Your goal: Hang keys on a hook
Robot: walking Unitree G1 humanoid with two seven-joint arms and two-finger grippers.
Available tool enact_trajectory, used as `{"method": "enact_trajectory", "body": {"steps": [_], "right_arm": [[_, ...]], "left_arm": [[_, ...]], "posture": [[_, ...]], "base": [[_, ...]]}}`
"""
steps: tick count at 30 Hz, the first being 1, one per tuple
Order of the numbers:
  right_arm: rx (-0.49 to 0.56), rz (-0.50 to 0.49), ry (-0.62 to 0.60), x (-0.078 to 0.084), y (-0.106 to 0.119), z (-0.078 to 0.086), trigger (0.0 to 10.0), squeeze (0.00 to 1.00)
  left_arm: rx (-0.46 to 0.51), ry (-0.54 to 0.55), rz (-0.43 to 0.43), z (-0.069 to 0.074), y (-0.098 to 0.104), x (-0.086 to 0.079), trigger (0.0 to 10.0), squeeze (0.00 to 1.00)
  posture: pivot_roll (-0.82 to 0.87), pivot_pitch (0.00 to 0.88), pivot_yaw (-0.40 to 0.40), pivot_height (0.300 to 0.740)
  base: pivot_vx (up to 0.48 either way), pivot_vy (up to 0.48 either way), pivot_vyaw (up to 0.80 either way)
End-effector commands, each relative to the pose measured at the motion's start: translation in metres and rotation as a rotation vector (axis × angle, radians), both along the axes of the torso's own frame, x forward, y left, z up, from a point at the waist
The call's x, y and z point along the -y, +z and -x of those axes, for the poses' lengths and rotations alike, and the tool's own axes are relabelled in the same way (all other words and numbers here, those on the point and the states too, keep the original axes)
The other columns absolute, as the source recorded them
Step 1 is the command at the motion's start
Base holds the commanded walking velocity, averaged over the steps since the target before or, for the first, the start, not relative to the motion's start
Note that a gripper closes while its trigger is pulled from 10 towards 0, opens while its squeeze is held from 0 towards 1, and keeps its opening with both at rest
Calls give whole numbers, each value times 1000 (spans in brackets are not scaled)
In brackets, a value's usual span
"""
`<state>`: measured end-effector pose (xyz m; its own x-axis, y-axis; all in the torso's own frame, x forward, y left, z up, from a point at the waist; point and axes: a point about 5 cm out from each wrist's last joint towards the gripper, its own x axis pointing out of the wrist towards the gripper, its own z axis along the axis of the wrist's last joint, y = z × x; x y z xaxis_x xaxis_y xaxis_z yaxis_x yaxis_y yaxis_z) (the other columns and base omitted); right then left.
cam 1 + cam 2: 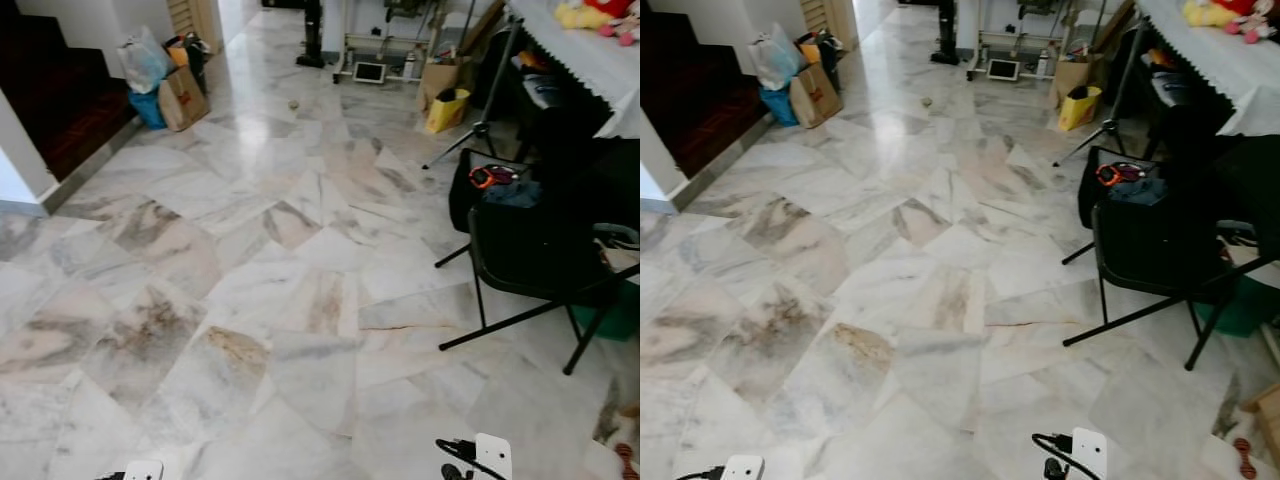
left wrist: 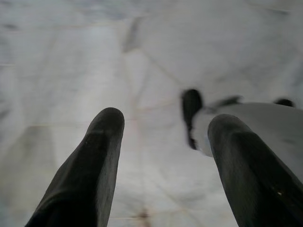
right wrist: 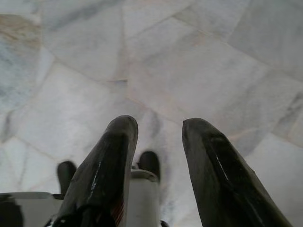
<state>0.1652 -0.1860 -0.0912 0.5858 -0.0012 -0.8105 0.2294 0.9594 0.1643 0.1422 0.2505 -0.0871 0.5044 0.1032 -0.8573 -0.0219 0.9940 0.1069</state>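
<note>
Both end effectors, left and right, spread empty over blurred marble floor, arms cut off.

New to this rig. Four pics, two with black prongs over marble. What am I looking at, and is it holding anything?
It is a wheeled robot with two arms. The two wide pictures come from a stereo camera on its head, looking down at a marble floor. To its right stands a black folding chair with an orange and black object on it; shopping bags sit far off on its left.

The other two pictures come from wrist cameras looking along each gripper's fingers. The left gripper and the right gripper both hang over the floor, fingers apart, holding nothing. I cannot make out keys or a hook.
</note>
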Motion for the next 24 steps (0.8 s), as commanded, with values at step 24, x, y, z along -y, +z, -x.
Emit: {"method": "enact_trajectory", "body": {"steps": [24], "right_arm": [[11, -4, -18, 7, 1, 0, 10000, 0]], "left_arm": [[27, 82, 60, 1, 0, -2, 10000, 0]], "posture": [[-13, 0, -52, 740]], "base": [[0, 0, -200]]}}
